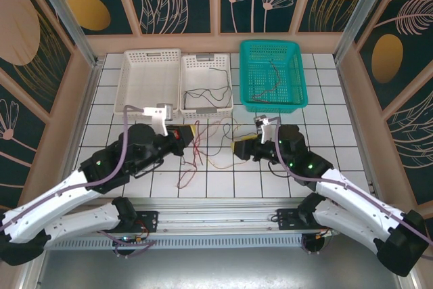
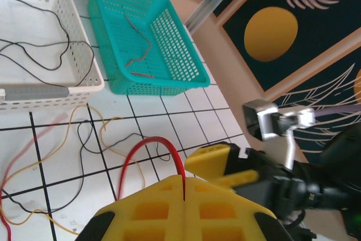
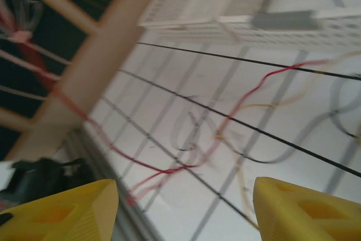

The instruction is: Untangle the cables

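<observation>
**Top external view: cables loose on the tiles, some in two of the baskets**

Three baskets line the upper middle of the frame on the tiled table point(image 1: 338, 140). The teal basket point(image 1: 292, 72) on the right holds one thin reddish cable point(image 1: 274, 76), which lies in a wavy line on its floor. The middle white basket point(image 1: 187, 72) holds black cable point(image 1: 203, 94) in loose loops. Another white basket point(image 1: 149, 76) sits just beside it on the left.

A grey strip point(image 1: 203, 109) runs along the near wall of the middle white basket. I cannot make out any writing on it.

The rest of the cables point(image 1: 203, 150) lie on the tiles at the centre of the frame, between the two grippers and just below the baskets. They are hair-thin and limp, in red, black and pale yellowish strands that cross each other in slack curves.

From the left wrist camera I see my left gripper point(image 2: 184, 196) with its yellow fingers pressed together on a red cable point(image 2: 148, 140). The cable arches up out of the seam between the fingers and drops to the tiles at lower left. A yellowish strand point(image 2: 73, 128) and a black strand point(image 2: 84, 139) wander beside it.

The right wrist picture is blurred, but my right gripper point(image 3: 186, 196) clearly has its fingers spread wide at the bottom corners. Nothing sits between them.
</observation>
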